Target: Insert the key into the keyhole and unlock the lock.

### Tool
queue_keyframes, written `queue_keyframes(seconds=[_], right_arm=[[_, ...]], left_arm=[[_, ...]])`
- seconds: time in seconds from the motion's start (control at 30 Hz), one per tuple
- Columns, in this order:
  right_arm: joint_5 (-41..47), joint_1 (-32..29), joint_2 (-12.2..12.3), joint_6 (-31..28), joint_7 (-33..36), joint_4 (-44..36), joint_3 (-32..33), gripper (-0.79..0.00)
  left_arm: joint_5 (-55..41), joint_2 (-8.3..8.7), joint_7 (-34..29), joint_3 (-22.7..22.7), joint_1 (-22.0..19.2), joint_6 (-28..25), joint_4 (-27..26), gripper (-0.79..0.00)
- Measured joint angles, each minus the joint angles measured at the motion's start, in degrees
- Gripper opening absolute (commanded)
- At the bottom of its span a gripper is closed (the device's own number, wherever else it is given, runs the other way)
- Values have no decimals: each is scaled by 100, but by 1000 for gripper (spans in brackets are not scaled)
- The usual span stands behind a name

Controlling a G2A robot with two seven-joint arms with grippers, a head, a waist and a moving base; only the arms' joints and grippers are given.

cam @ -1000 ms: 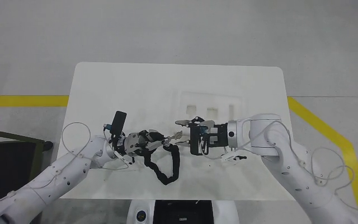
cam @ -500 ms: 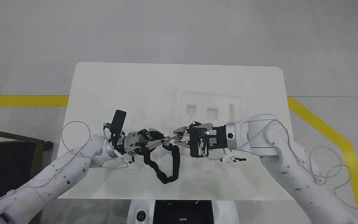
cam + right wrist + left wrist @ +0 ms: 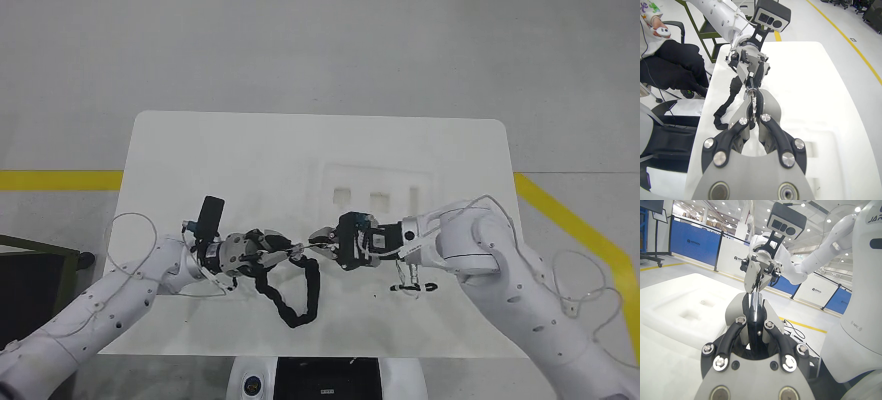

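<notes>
Where the white tabletop [image 3: 200, 150] carries a white foam tray [image 3: 375, 172] with shallow recesses, the two arms meet just in front of that tray. The lock [image 3: 295, 308], a black sheathed cable, loops on the tabletop and rises into the left tool [image 3: 285, 252]. That tool is closed around the lock's black body, and the chrome cylinder [image 3: 756, 297] sticks out past the fingertips. Facing it, the right tool [image 3: 318, 243] is pinched tight on the key [image 3: 753, 104], whose tip meets the cylinder's end face. How deep it sits cannot be told.
</notes>
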Motion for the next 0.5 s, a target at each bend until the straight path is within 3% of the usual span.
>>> queue_keyframes(seconds=[0.43,0.47,0.5], right_arm=[[1842,-148,25,1142,774,218,-48,-785],[1877,-153,25,1164,797,213,-54,-705],[1892,-153,24,1173,806,208,-60,-434]], left_arm=[[1666,99,404,-733,360,723,-361,-785],[1758,113,402,-790,394,748,-399,-785],[1813,122,401,-832,420,768,-426,-785]])
